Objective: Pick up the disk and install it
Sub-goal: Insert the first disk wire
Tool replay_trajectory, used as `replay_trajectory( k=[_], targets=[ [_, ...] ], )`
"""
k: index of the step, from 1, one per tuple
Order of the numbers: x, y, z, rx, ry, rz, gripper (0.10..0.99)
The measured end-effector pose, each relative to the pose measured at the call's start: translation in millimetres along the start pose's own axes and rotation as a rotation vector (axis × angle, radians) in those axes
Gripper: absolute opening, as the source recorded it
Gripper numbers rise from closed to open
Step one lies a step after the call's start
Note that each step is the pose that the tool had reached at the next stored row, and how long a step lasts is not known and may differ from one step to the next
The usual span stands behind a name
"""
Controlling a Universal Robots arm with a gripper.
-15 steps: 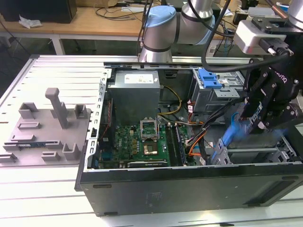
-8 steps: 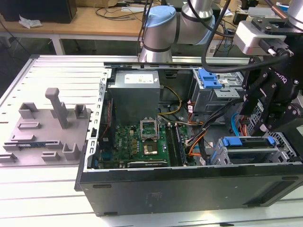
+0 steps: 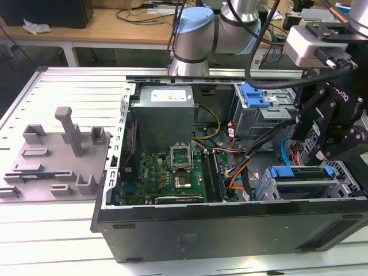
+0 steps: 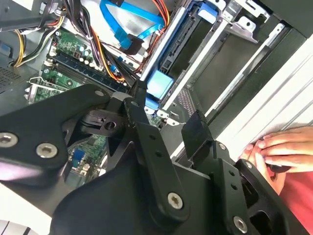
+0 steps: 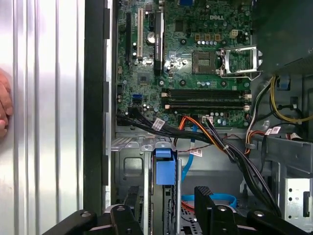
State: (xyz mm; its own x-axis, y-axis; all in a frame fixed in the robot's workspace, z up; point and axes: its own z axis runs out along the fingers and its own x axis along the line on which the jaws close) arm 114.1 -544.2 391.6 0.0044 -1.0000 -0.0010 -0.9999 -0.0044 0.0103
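Disk [image 3: 302,183] (in bay [image 3: 351,179]) just below parted jaws

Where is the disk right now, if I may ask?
At the exterior view's right, the disk sits in the case's drive bay, directly under the gripper.

Silver arm [image 3: 190,54] with blue caps [image 3: 194,20]; black, screw-studded end effector [image 5: 167,198].

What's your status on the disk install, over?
Gripper open, empty, over the disk. Disk sits in drive bay. Cables beside bay; person's hand on table outside case.
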Motion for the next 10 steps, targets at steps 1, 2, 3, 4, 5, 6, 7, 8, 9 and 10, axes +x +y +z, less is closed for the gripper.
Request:
replay_trajectory(
  k=[1,2,3,4,5,6,7,8,9,10],
  targets=[
    [0.0,0.0,0.0,0.000,0.0000,-0.001,0.565],
    [0.0,0.0,0.0,0.000,0.0000,-0.002,0.565],
    [-0.4,0.0,0.2,0.000,0.0000,-0.002,0.565],
    [-3.9,-0.2,0.3,0.000,0.0015,-0.002,0.565],
    [-13.7,-0.4,0.0,0.000,0.0074,-0.002,0.565],
    [-20.7,-0.4,0.2,0.000,0.0108,-0.002,0.565],
    [-33.1,-0.5,0.2,0.000,0.0229,-0.002,0.565],
    [-45.9,-0.5,1.2,0.000,0.0609,-0.001,0.565],
    [-51.8,-0.6,1.7,0.000,0.0745,-0.001,0.565],
    [-56.4,-0.7,2.5,0.000,0.0759,-0.001,0.565]
  ],
)
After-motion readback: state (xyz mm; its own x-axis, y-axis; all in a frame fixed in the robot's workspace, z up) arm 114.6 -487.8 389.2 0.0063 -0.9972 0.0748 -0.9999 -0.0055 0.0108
